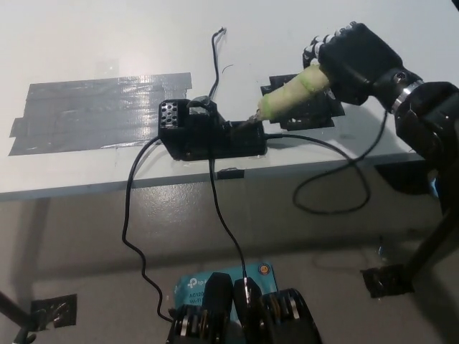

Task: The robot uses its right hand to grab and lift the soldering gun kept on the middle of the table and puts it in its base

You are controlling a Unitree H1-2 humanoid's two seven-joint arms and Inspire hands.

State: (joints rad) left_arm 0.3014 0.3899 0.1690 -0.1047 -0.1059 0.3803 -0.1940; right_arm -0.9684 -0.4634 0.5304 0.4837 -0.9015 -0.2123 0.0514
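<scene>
Pale lettering marks the teal box [204, 285] on the floor below the table's near edge. It is too small and blurred to read. Nothing else carries text.

A single head view looks steeply down from above the near side, facing away from the robot. The white table [86, 43] fills the far half, its near edge crossing mid-picture, with the floor [86, 251] below. No second view shares the scene.

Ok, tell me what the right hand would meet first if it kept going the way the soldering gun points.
Probably the black base: the right hand aims the soldering gun down-left, tip at its right end.
</scene>
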